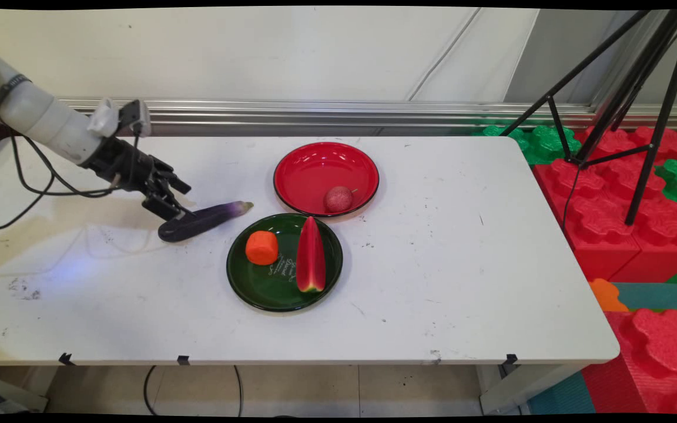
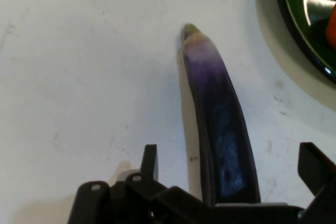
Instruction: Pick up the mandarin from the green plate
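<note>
End effector: the black end effector (image 1: pixel 169 218) was low over the worktop's left part, its fingers spread wide to either side of the eggplant's dark end; whether they touched it cannot be told.
Fingers: in the hand view one finger (image 2: pixel 149 162) stood left of the eggplant and the other at the right edge, with a gap on both sides.
Eggplant: the purple eggplant (image 1: pixel 203 221) lay flat on the white worktop (image 1: pixel 462 264), its pale tip toward the plates.
Green plate: the green plate (image 1: pixel 256 285), near the eggplant's tip, held an orange piece (image 1: pixel 261 247) and a watermelon slice (image 1: pixel 311 256).
Red plate: the red plate (image 1: pixel 315 167), just behind the green one, held a reddish round fruit (image 1: pixel 338 198).
</note>
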Available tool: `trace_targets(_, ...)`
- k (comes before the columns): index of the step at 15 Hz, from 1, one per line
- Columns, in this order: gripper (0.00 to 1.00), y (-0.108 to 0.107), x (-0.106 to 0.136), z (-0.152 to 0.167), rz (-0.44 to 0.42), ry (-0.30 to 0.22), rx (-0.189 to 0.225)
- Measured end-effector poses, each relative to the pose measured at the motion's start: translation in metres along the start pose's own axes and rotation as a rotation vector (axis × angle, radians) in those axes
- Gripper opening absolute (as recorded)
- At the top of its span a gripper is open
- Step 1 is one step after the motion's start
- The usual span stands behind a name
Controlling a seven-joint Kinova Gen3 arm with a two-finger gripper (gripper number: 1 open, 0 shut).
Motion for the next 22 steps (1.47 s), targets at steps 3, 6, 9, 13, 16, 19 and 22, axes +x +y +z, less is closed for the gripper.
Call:
trace_targets(3, 1.00, 0.000, 0.003, -0.013, 0.007, 0.016, 0.004)
trace_targets(6, 1.00, 0.001, 0.008, -0.030, 0.014, 0.036, 0.006)
trace_targets(9, 1.00, 0.002, 0.014, -0.047, 0.021, 0.058, 0.007)
trace_targets(13, 1.00, 0.008, 0.022, -0.072, 0.041, 0.095, -0.005)
trace_targets(16, 1.00, 0.013, 0.027, -0.083, 0.054, 0.113, -0.017)
trace_targets(19, 1.00, 0.017, 0.030, -0.090, 0.064, 0.126, -0.026)
trace_targets(22, 1.00, 0.023, 0.033, -0.094, 0.084, 0.132, -0.039)
